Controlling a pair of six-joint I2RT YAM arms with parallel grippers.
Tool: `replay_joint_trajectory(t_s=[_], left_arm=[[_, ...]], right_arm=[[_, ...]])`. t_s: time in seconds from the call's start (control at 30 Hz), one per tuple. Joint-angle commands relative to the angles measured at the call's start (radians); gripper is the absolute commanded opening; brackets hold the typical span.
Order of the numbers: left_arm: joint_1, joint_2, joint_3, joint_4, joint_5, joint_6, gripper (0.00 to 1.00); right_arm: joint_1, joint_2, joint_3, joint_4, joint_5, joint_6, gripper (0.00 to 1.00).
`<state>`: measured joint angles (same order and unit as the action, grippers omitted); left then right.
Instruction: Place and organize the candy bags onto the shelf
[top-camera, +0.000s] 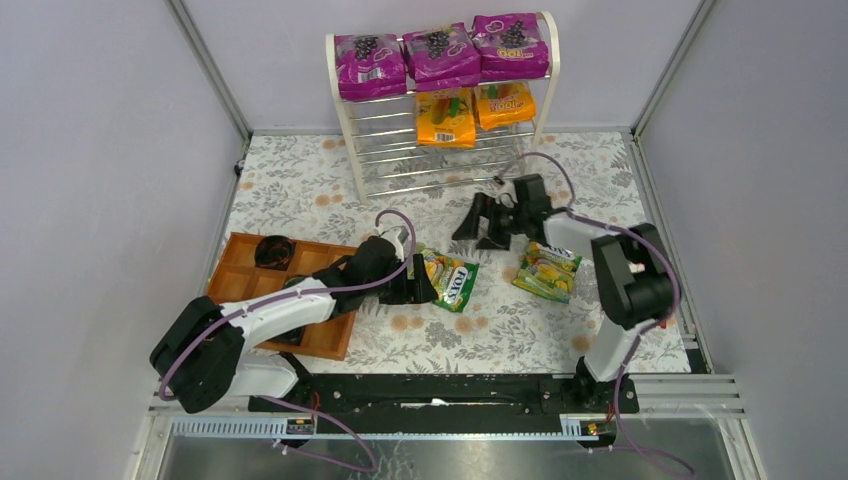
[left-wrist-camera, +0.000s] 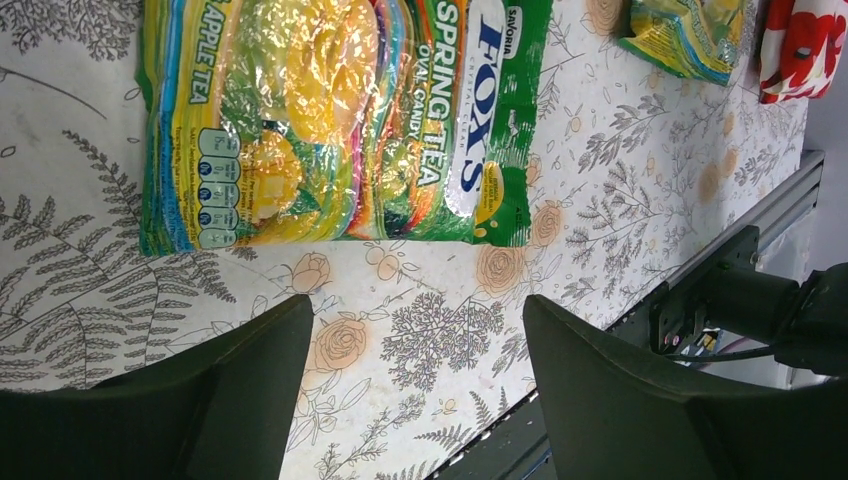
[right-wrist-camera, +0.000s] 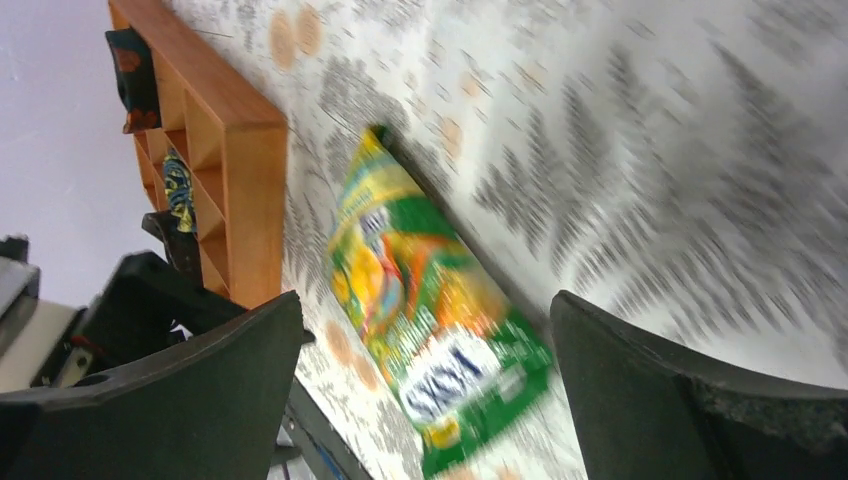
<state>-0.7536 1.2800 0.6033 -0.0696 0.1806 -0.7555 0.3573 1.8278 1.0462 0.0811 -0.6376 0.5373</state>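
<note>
FOXS bag (left-wrist-camera: 340, 120) lies flat, long axis crosswise ahead of the left end effector (left-wrist-camera: 415, 310), spread empty.

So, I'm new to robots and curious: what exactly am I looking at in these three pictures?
Two robot arms stand at the near edge of a table. The overhead picture shows both; the other two come from cameras on each wrist, the dark shapes being that gripper's own fingers. The left gripper and right gripper are both open, holding nothing. On the shelf sit three purple bags above two orange bags. Two green bags lie on the table, a wooden tray to their left.
</note>
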Motion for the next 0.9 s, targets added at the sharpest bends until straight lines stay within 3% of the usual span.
replay_joint_trajectory(t_s=[0.0,0.2,0.3,0.4,0.47,0.63,0.87], left_arm=[[-0.009,0.013,0.040,0.024,-0.001,0.053,0.81],[-0.013,0.039,0.043,0.062,-0.001,0.073,0.81],[-0.011,0.031,0.058,0.059,-0.063,0.074,0.77],[0.025,0.024,0.085,0.057,-0.100,0.072,0.65],[0.070,0.034,0.100,0.066,-0.089,0.059,0.64],[0.167,0.176,0.161,0.080,0.005,0.037,0.56],[0.171,0.239,0.102,0.129,0.026,0.021,0.52]], right_arm=[[-0.069,-0.170,-0.155,-0.066,-0.020,-0.039,1.00],[-0.088,-0.307,-0.375,-0.011,-0.082,0.041,1.00],[-0.100,-0.325,-0.478,0.154,-0.116,0.169,1.00],[-0.099,-0.301,-0.568,0.387,-0.143,0.320,0.98],[-0.097,-0.263,-0.611,0.527,-0.154,0.406,0.97],[-0.040,-0.145,-0.620,0.697,-0.148,0.502,0.91],[0.081,-0.094,-0.584,0.709,0.016,0.563,0.83]])
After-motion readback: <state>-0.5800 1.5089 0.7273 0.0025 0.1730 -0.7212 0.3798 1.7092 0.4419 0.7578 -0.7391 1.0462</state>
